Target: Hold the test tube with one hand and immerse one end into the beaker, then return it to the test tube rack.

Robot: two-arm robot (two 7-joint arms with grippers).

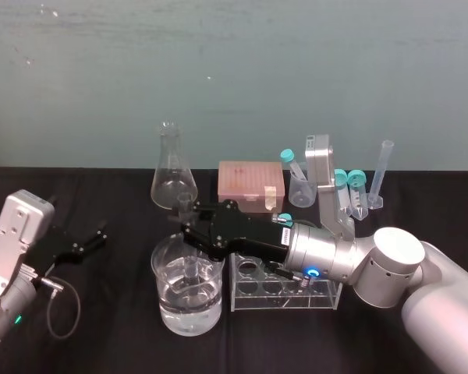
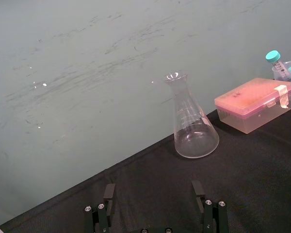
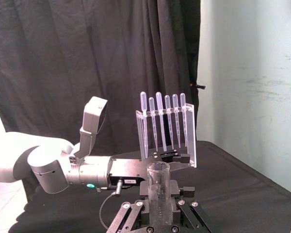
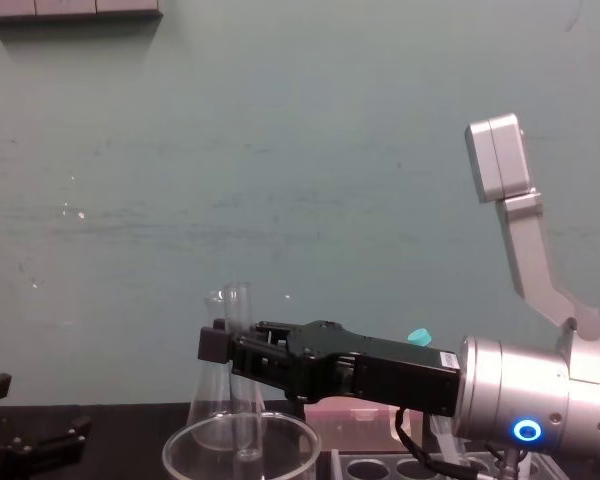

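Overhead, the head view has the right gripper clamped on the test tube, held upright with its lower end inside the beaker, just beside the test tube rack. The left gripper rests apart, fingers spread. Chest view adds the side profile, the tube dipping below the beaker's rim. Right wrist view shows the tube's open mouth between the fingers.

Our right arm reaches in from the right and across to the left, forearm about level, blue ring lit at the wrist. The right gripper is pinched on the test tube, holding it upright. Our left arm sits parked low on the left, left gripper fingers spread apart, pointing inward.
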